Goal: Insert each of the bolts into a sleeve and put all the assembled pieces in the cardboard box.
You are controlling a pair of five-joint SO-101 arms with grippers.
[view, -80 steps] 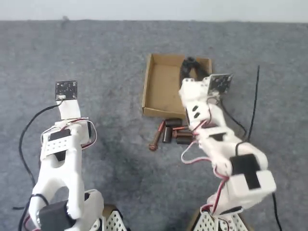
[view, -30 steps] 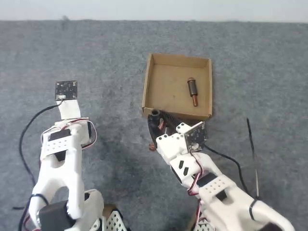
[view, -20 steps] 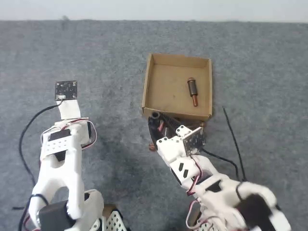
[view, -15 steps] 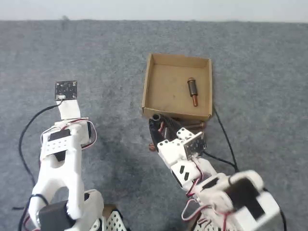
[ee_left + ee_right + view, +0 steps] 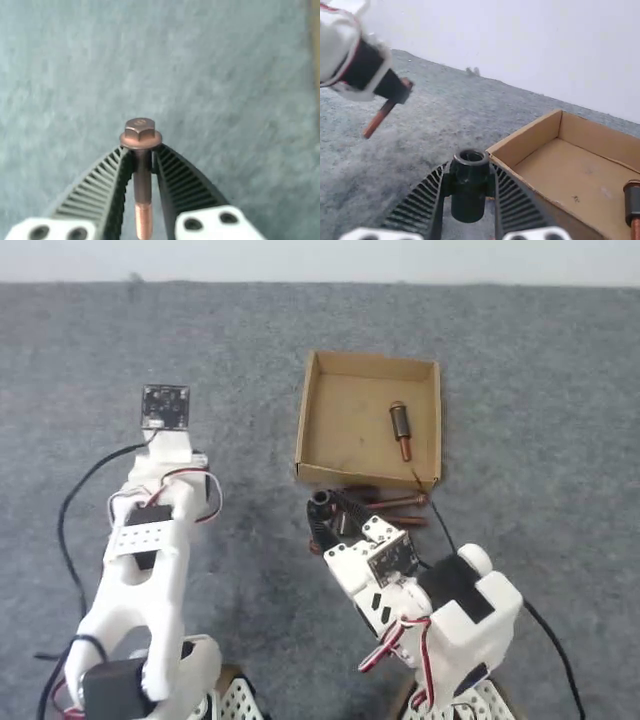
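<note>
Right claw (image 5: 469, 172) grips sleeve (image 5: 468, 200) upright, bore upward.

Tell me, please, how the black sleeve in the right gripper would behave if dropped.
The sleeve looks rigid, so the right gripper shouldn't deform it. Being cylindrical, it would probably roll on its side, though the fuzzy mat may slow it.

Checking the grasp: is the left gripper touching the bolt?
Touching. The left wrist view shows the left gripper shut on the bolt just under its head.

The right arm (image 5: 440, 610) partly covers the loose bolts (image 5: 397, 501). The right wrist view's edge cuts off the assembled piece (image 5: 633, 204).
</note>
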